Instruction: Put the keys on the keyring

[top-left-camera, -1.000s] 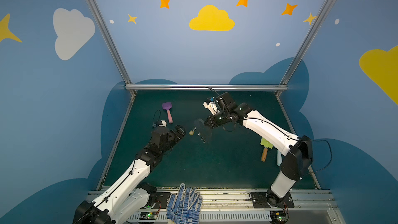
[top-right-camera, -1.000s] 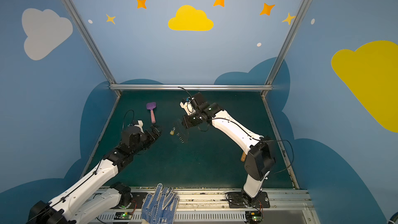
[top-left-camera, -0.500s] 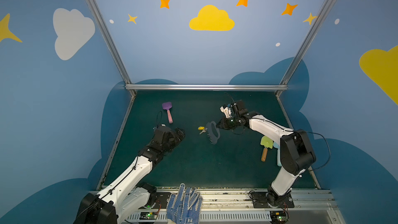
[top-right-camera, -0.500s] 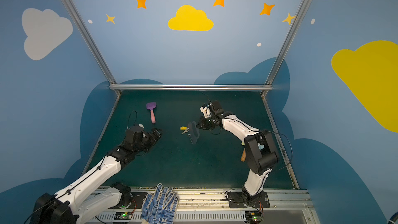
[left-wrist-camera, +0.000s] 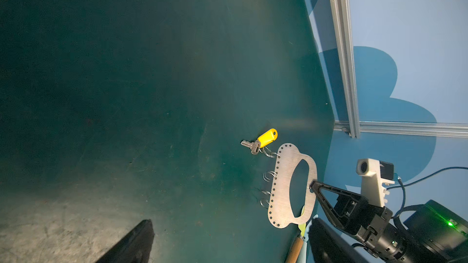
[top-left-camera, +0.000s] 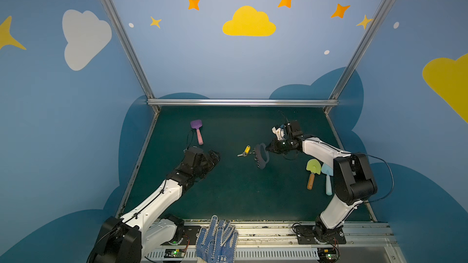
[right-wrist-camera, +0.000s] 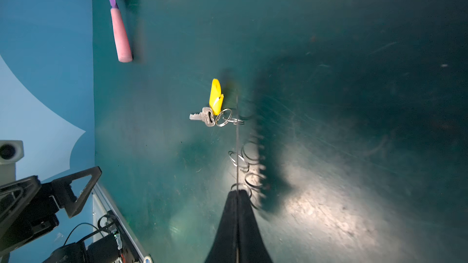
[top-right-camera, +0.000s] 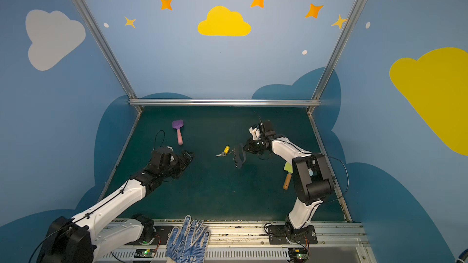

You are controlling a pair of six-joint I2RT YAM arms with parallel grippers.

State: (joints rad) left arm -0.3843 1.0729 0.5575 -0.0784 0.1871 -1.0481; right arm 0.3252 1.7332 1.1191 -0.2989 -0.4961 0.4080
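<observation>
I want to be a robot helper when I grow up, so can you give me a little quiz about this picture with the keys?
1. True or false: the left gripper holds the keys.
2. Which gripper pinches the keyring? A) left B) right C) neither
3. Fill in: the tag on the keys is ____.

Key:
1. False: it is open and empty, apart from them.
2. B: the right gripper is shut on its edge.
3. Yellow.
</observation>
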